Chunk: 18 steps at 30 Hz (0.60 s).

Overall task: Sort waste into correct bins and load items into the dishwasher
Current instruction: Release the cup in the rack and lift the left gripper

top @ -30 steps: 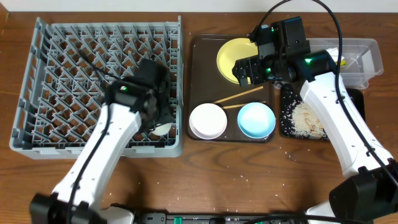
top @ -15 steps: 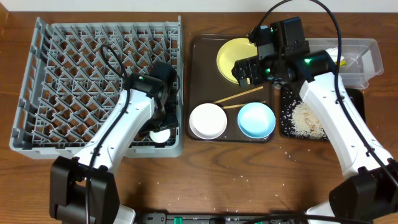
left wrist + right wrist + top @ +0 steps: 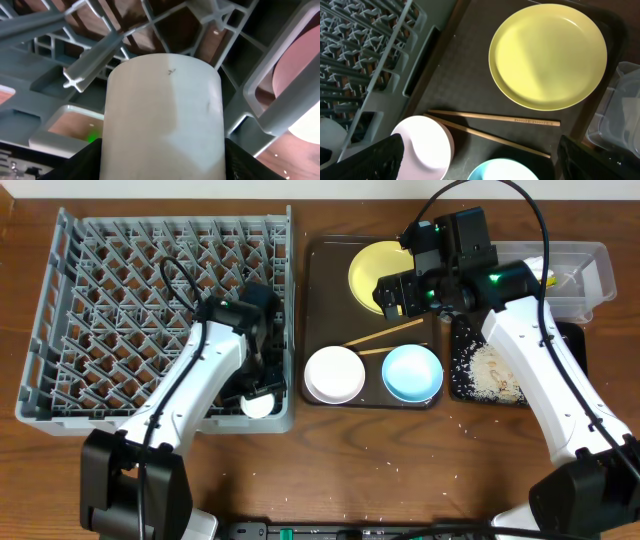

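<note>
Overhead, the white cup (image 3: 258,404) sits in the grey rack (image 3: 100,270) at its 5 o'clock corner, among the pegs. The left fingers (image 3: 85,165) press its wall from 9 and 3 o'clock, closed on the cup. The right fingers (image 3: 365,160) hang spread wide and empty above the brown tray (image 3: 470,75), with the yellow plate (image 3: 547,55) at 1 o'clock and the chopsticks (image 3: 492,118) toward 6 o'clock of it. By judgement, the cup is light, rigid, smooth and breakable, so it may slip. A hold across the straight wall near mid-height suits it, released only once it is seated between pegs.
</note>
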{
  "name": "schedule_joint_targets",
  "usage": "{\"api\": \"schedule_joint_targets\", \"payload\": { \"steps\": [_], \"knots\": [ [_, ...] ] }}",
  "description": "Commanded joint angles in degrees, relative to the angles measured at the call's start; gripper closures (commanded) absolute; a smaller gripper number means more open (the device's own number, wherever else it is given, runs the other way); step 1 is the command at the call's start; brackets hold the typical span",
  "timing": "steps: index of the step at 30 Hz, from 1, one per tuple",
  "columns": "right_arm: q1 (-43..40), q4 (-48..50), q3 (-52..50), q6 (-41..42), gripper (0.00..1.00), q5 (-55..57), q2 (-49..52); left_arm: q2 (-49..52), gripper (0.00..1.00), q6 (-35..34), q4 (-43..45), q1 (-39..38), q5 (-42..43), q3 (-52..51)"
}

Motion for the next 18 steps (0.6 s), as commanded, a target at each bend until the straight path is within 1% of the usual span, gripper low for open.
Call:
{"api": "schedule_joint_targets", "payload": {
  "steps": [1, 2, 4, 6, 7, 12, 18],
  "knots": [
    [0.72, -0.04, 0.35, -0.7, 0.04, 0.31, 0.02, 0.72, 0.37, -0.13, -1.86, -0.17, 5.2, 0.52],
    [0.92, -0.04, 0.35, -0.7, 0.04, 0.31, 0.02, 0.72, 0.31, -0.11, -1.66, -0.09, 5.31, 0.52],
    [1.53, -0.02, 0.35, -0.7, 0.04, 0.35, 0.02, 0.72, 0.15, -0.09, -0.98, 0.17, 5.05, 0.52],
    [1.99, -0.02, 0.35, -0.7, 0.04, 0.35, 0.02, 0.72, 0.08, -0.07, 0.31, 0.57, 5.01, 0.52],
    [2.19, 0.0, 0.35, -0.7, 0.04, 0.44, 0.02, 0.72, 0.07, -0.07, 1.2, 0.87, 4.87, 0.52],
    [2.29, 0.17, 0.35, -0.7, 0.04, 0.72, 0.02, 0.72, 0.06, 0.31, 3.58, 2.95, 4.85, 1.81],
    [1.7, 1.68, 0.59, -0.68, 0.01, 0.74, -0.26, 0.39, 0.06, 6.6, 3.39, 3.1, 4.87, 11.26]
  ]
}}
